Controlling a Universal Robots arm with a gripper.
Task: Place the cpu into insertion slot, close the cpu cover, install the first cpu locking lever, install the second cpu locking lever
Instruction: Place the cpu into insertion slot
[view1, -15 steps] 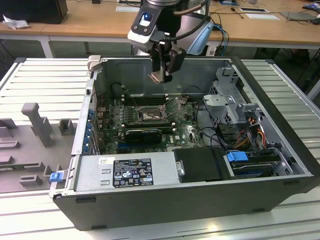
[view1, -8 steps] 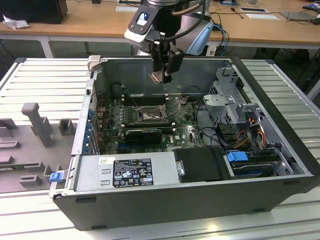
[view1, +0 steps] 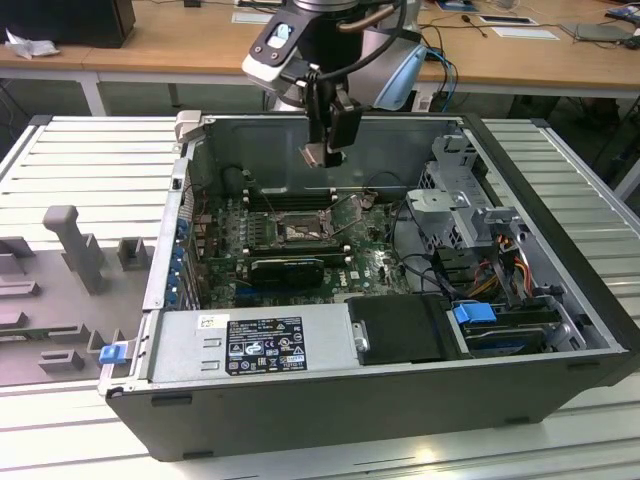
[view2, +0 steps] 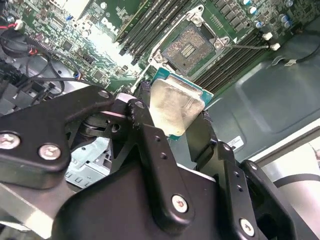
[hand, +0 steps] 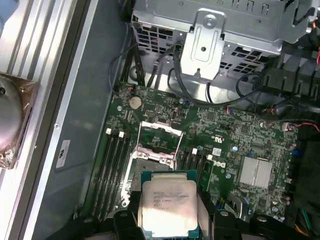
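Observation:
My gripper (view1: 322, 152) hangs inside the open computer case, above the green motherboard (view1: 375, 262). It is shut on the cpu (view2: 172, 107), a silvery square chip clamped by its edges between the black fingers (view2: 145, 130). The cpu (hand: 167, 205) is in the air, apart from the board. The insertion slot (hand: 150, 165) lies below and just ahead of it, bare, with its dark contact field (view2: 189, 46) showing. The cpu cover (hand: 161, 136) stands swung open at the slot's far side. The slot (view1: 300, 232) sits mid-board in the exterior view. A thin metal lever (view2: 247, 46) sticks out beside the slot.
Long black memory slots (hand: 112, 160) flank the socket. A metal drive cage (hand: 210, 30) with cables stands beyond it, and a finned heatsink (hand: 255, 170) sits to one side. The power supply (view1: 250, 345) and a black drive bay (view1: 400, 330) line the case's near wall. Grey fixtures (view1: 75, 245) stand on the exterior view's left.

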